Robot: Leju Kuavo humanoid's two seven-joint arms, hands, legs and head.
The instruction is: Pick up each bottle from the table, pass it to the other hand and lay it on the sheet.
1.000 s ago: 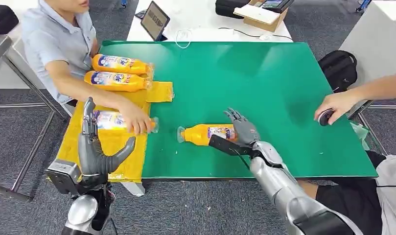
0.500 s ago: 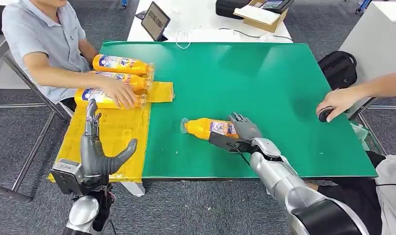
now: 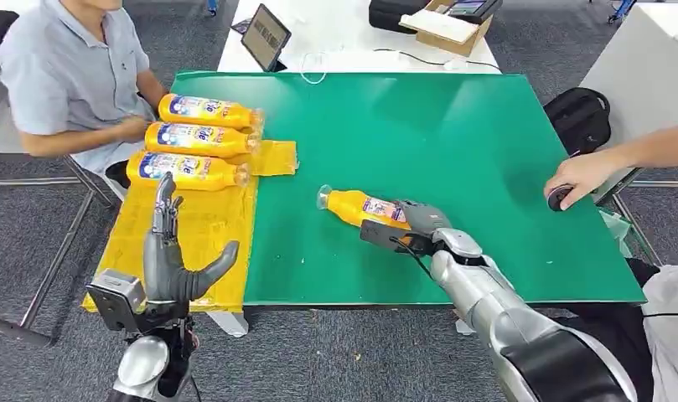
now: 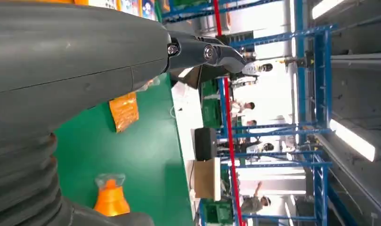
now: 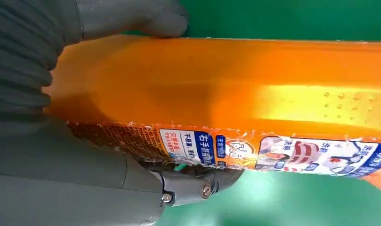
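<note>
Right hand (image 3: pixel 417 224) grips the orange bottle (image 3: pixel 362 208) lying at centre frame on the green table (image 3: pixel 486 151), the pick-up step; next, lifting it toward the open, raised left hand (image 3: pixel 169 266) at lower left.

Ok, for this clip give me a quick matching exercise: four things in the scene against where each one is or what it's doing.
Things:
1. right hand
2. left hand
3. three bottles
4. tablet

States:
A. lying side by side on the yellow sheet
B. propped on the white table beyond the green table
C. gripping the base end of the orange bottle
D. raised, fingers apart, holding nothing

Pairs: 1-C, 2-D, 3-A, 4-B
</note>
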